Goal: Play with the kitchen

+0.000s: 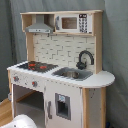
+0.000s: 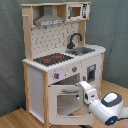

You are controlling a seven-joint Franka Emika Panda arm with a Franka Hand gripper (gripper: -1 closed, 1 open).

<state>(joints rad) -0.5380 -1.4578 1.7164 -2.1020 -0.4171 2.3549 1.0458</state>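
1 arm only, and my pincer [image 2: 81, 90] is apart; it sits against the oven door [image 2: 64, 100] of the kitchen [image 2: 60, 60], which rises directly behind it. Above it are the knobs [image 2: 65, 73], stovetop [image 2: 52, 59] and faucet [image 2: 75, 39]. I judge pushing hard could strain the door's hinge or shove the kitchen.

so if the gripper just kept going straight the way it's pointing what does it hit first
Most likely the windowed oven door of the kitchen: the gripper points at its handle side in the second exterior view, though depth is unclear.
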